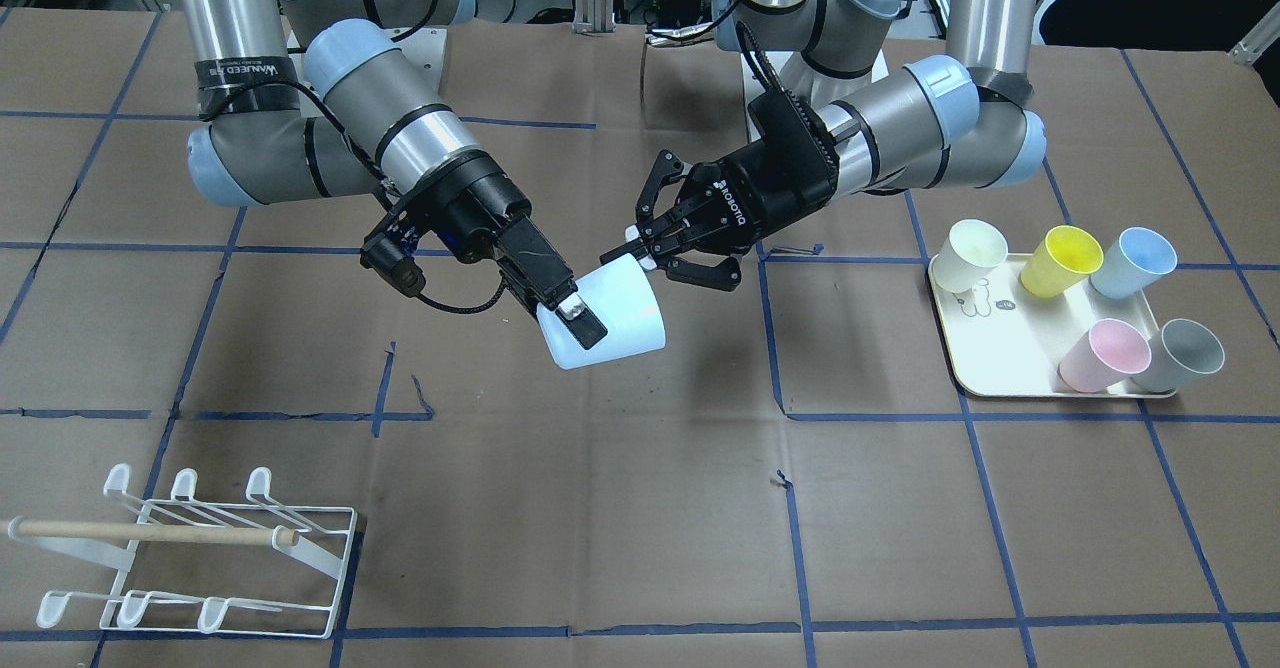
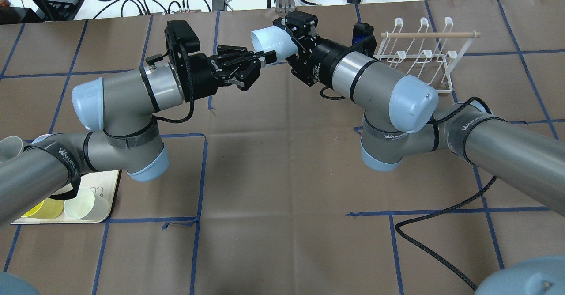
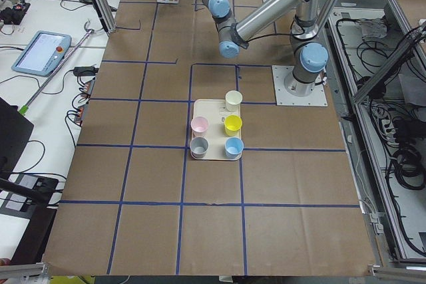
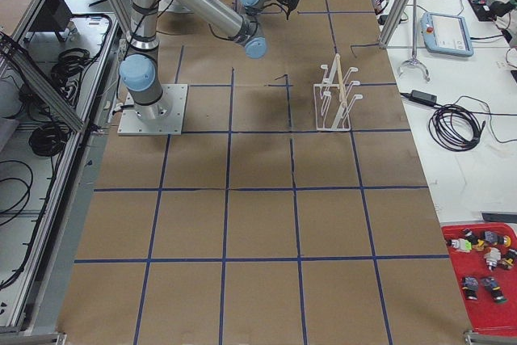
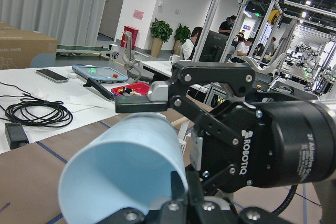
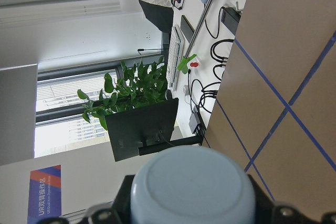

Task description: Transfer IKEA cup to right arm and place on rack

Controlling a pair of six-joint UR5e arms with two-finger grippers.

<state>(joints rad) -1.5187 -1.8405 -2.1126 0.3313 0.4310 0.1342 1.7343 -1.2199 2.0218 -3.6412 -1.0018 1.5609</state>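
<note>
from my console, the table (image 1: pixel 600 548), covered in brown paper and gridded with blue tape, filled every fixed view. the right arm (image 1: pixel 400 128) and the left arm (image 1: pixel 900 118) both reached in toward mid-table, wrists angled at each other. in the overhead view the left arm covered most of the tray, so i read that side from the front camera.

the rack (image 1: pixel 190 534) stood at the table's corner on the right arm's side, its dowel lying across the prongs, well apart from both tools. the tray (image 1: pixel 1000 348) sat on the opposite side.

the cup (image 1: pixel 610 313), pale blue, was held off the table between the two wrists, tilted, its mouth turned toward the left arm. the left gripper was pinching it. i saw one finger of the right gripper over the outer wall, while the other was hidden behind the cup in the front view. the right gripper had its jaws spread around the cup. i could not tell whether it touched.

five spare cups (image 1: pixel 1070 260) stood on the tray in cream, yellow, blue, pink and grey.

in both side views the tools were tiny and partly cut off at the top edge. the right wrist view showed only the cup's round base, clipped by the bottom of the frame.
</note>
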